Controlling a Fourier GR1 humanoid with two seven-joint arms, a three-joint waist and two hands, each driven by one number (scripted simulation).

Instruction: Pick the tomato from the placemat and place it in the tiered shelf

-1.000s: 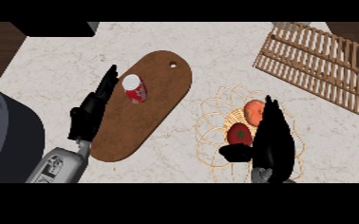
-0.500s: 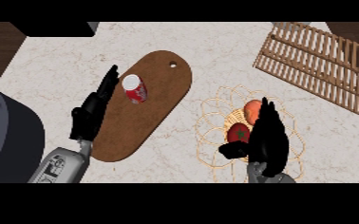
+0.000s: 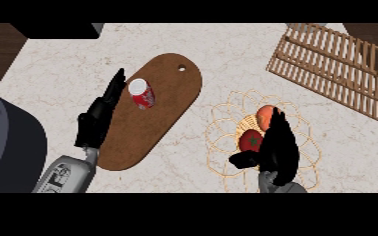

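**Clerk:** Where is the tomato sitting?

**Inspector:** The tomato (image 3: 249,140) is lying on the placemat (image 3: 221,125), near the right side of the scene. A second, orange-red fruit (image 3: 264,114) is lying just beyond it on the same mat.

**Clerk:** And the hands?

**Inspector:** The right hand (image 3: 279,147) is hovering over the mat just right of the tomato. Its fingers are reaching straight toward the far side and its thumb is spreading left under the tomato's near edge. Nothing is curling round the fruit. I cannot tell whether it is touching. The left hand (image 3: 96,122) is resting at the left edge of the cutting board (image 3: 173,95), fingers straight and holding nothing.

**Clerk:** Surface and surroundings?

**Inspector:** A pale, marbled counter (image 3: 236,50) is carrying everything. A red can (image 3: 142,94) is standing on the board. The tiered shelf (image 3: 332,62), made of wooden slats, is standing at the far right, well apart from the mat.

**Clerk:** Anything obscured?

**Inspector:** The right hand is covering part of both fruits and of the mat. The shelf is running out of view at the right. A dark block (image 3: 55,30) at the far left is cut off, and I cannot identify it.
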